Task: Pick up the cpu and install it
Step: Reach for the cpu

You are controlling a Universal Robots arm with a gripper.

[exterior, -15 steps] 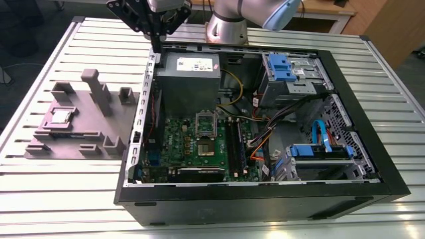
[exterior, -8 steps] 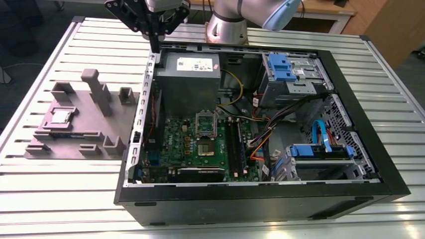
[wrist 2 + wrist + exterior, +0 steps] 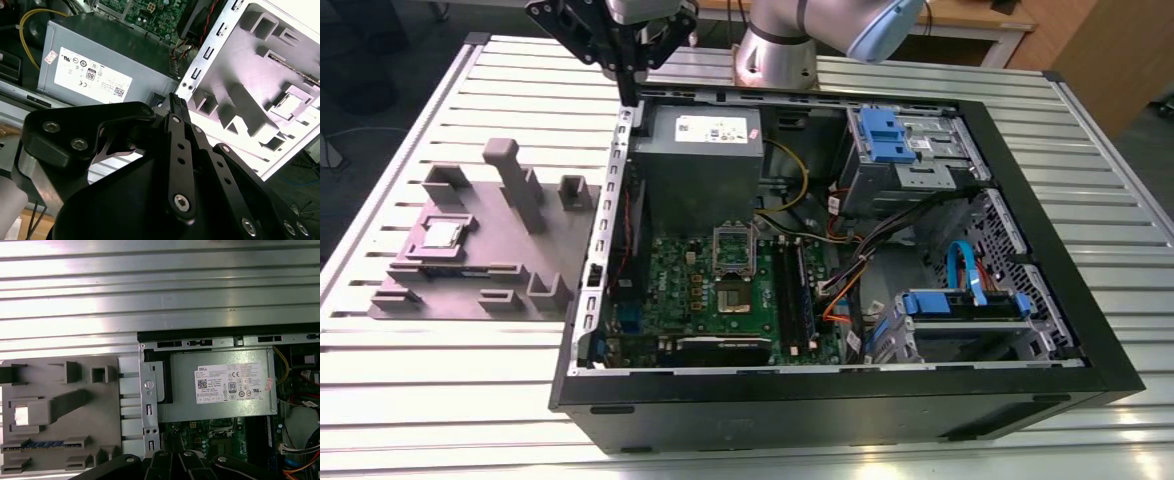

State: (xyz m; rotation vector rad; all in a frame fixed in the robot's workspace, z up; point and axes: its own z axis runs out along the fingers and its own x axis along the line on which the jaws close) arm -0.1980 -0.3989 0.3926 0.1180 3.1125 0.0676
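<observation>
The arm reaches in from the top of the exterior view, its tool (image 3: 630, 92) pointing down above the corner of the open computer case (image 3: 854, 392), next to the grey power supply (image 3: 700, 160). Its fingers are pressed together, holding nothing. The cpu (image 3: 444, 233) lies flat in a recess of the grey fixture (image 3: 480, 292) on the bench (image 3: 454, 400), on the exterior view's left of the case and well apart from the tool.

One cpu (image 3: 443, 233), one grey holder block (image 3: 470, 288), one open computer case (image 3: 854, 405), one power supply (image 3: 694, 168), two blue drive caddies (image 3: 881, 135) (image 3: 963, 303).
</observation>
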